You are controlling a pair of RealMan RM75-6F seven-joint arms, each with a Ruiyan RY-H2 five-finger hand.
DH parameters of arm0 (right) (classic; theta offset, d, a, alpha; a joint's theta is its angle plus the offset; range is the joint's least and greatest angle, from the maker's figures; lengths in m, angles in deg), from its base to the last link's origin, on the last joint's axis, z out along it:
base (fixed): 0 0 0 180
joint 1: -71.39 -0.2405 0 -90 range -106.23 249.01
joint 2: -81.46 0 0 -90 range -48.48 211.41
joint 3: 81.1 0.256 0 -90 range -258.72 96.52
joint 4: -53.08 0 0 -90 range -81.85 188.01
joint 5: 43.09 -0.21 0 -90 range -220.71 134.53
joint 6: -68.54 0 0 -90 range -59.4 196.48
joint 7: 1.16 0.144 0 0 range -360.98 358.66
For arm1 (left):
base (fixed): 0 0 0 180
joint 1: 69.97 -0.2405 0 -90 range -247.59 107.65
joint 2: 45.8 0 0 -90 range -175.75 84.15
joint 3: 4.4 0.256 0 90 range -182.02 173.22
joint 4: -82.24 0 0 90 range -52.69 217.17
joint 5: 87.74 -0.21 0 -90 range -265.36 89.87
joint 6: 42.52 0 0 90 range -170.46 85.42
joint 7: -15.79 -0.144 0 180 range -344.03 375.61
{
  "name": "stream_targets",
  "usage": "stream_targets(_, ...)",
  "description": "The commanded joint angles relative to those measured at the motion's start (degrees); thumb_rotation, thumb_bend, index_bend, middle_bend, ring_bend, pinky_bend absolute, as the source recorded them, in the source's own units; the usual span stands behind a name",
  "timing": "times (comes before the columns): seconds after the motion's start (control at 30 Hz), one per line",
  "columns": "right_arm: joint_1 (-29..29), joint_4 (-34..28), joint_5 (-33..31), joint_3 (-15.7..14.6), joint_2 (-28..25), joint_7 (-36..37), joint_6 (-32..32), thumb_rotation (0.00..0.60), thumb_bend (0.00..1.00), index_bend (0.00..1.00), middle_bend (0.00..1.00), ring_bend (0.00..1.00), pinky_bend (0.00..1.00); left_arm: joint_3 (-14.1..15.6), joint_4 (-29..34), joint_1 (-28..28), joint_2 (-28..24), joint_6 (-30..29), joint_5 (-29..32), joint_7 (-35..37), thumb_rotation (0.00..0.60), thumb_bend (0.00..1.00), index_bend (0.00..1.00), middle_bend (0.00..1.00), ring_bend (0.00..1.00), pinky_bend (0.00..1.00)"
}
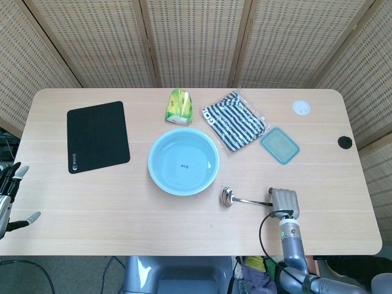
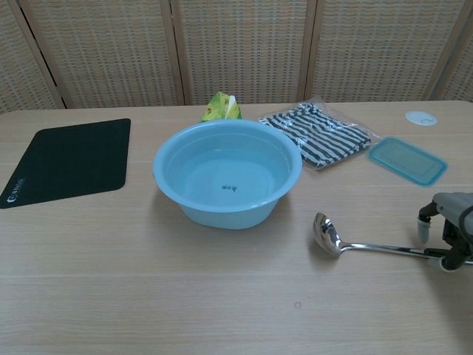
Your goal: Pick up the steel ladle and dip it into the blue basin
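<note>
The steel ladle (image 1: pixel 242 199) (image 2: pixel 369 245) lies flat on the table, with its bowl toward the blue basin (image 1: pixel 183 162) (image 2: pixel 228 174) and its handle pointing right. My right hand (image 1: pixel 284 203) (image 2: pixel 449 231) is over the handle's end with its fingers curled down on either side of it. One fingertip touches the handle, but I cannot make out a firm grip. The basin stands at the table's middle and looks empty apart from a small mark on its bottom. My left hand (image 1: pixel 11 196) hangs off the table's left edge with its fingers spread and holds nothing.
A black mat (image 1: pixel 97 136) lies at the left. Behind the basin are a green packet (image 1: pixel 179 106), a striped bagged cloth (image 1: pixel 233 120), a teal lid (image 1: pixel 279 145) and a small white disc (image 1: pixel 301 108). A black hole (image 1: pixel 345 142) marks the table's right edge.
</note>
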Motion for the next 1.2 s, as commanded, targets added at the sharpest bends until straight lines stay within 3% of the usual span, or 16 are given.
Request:
stream_targets(0.03, -0.1, 0.3, -0.1, -0.1, 0.2, -0.1, 0.0, 0.6, 0.3, 0.46, 0.97, 0.97, 1.0, 0.0, 0.0, 0.0, 0.0, 0.0, 0.0, 0.0, 0.6, 0.0, 0.0, 0.0, 0.0, 0.0)
stream_targets(0.5, -0.3, 2.9, -1.0, -0.7, 1.2, 0.1, 0.9, 0.6, 0.32, 0.47, 0.97, 0.97, 1.0, -0.1, -0.2, 0.2, 0.1, 0.3, 0.3, 0.1, 0.6, 0.0, 0.0, 0.0, 0.0, 0.0)
stream_targets(0.67, -0.5, 3.2, -1.6, -0.7, 1.2, -0.2, 1.3, 0.6, 0.35, 0.54, 0.97, 0.97, 1.0, -0.1, -0.2, 0.2, 0.1, 0.4, 0.4, 0.1, 0.6, 0.0, 0.0, 0.0, 0.0, 0.0)
stream_targets(0.8, -0.7, 3.0, -2.1, -0.6, 1.0, -0.4, 1.8, 0.6, 0.43, 0.69, 0.98, 0.97, 1.0, -0.1, -0.2, 0.3, 0.2, 0.6, 0.5, -0.1, 0.6, 0.0, 0.0, 0.0, 0.0, 0.0)
stream_targets(1.2, -0.3, -1.0, -0.3, -1.2, -2.2, 1.4, 1.8, 0.6, 0.64, 0.78, 0.99, 0.97, 1.0, 0.1, -0.1, 0.3, 0.2, 0.8, 0.5, -0.2, 0.6, 0.0, 0.0, 0.0, 0.0, 0.0)
